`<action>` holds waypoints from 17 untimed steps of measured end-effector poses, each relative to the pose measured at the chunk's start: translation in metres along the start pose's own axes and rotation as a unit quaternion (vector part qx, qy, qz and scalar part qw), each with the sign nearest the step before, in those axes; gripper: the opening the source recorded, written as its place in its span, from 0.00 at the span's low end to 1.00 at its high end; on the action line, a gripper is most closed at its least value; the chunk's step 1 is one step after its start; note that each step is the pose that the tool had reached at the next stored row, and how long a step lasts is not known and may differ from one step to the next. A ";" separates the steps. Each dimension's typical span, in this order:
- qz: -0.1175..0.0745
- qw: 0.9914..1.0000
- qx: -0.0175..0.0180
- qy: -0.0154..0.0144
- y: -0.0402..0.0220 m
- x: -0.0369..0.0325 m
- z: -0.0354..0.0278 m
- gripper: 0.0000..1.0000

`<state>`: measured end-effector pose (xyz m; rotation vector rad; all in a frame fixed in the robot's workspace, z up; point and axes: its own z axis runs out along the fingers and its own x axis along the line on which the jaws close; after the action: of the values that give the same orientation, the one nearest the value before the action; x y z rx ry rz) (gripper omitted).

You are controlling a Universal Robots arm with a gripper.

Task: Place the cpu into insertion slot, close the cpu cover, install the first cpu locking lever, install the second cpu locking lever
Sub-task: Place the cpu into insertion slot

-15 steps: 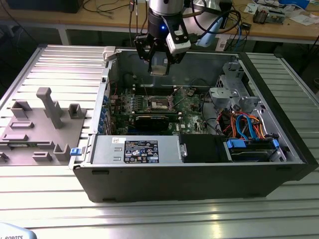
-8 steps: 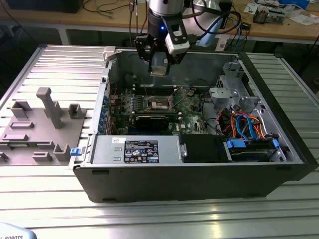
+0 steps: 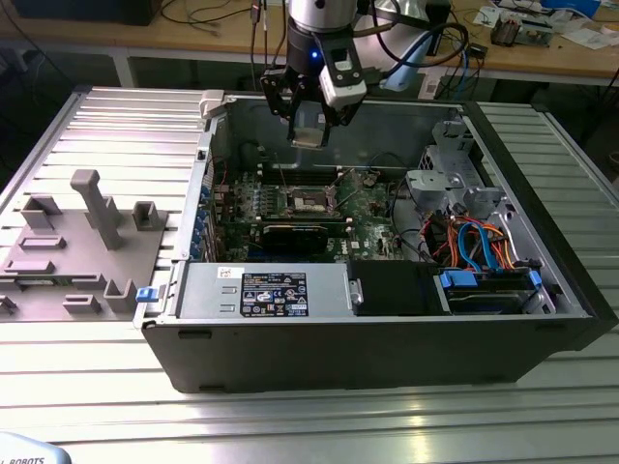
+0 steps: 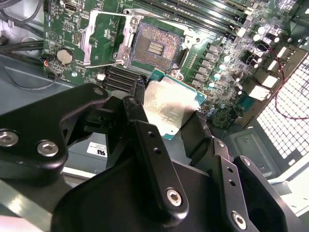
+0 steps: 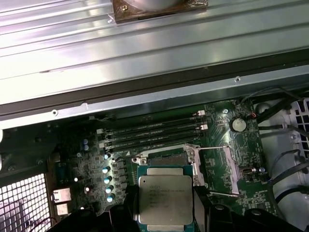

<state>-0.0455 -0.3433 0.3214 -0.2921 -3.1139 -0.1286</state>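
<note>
In the first wrist view the cpu (image 5: pixel 165 199) hides part of the insertion slot (image 5: pixel 166 156) and is itself cropped.

Cpu (image 4: pixel 171 108) in the end effector (image 3: pixel 308 129), above the insertion slot (image 4: pixel 155 46) inside the computer case (image 3: pixel 387 360)

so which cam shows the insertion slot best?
Second wrist view: the insertion slot shows almost whole, dark centre and metal rim unobstructed. In the first wrist view the cpu held in the gripper hides most of it. In the exterior view it is a small dark square.
</note>
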 end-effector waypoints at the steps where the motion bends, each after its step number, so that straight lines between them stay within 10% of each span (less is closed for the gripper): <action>1: 0.001 1.000 0.000 0.000 0.0000 0.0000 0.0001 0.54; 17: 0.029 1.000 -0.001 -0.002 -0.0002 0.0000 0.0019 0.54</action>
<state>-0.0456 -0.3433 0.3195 -0.3822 -3.1064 -0.1292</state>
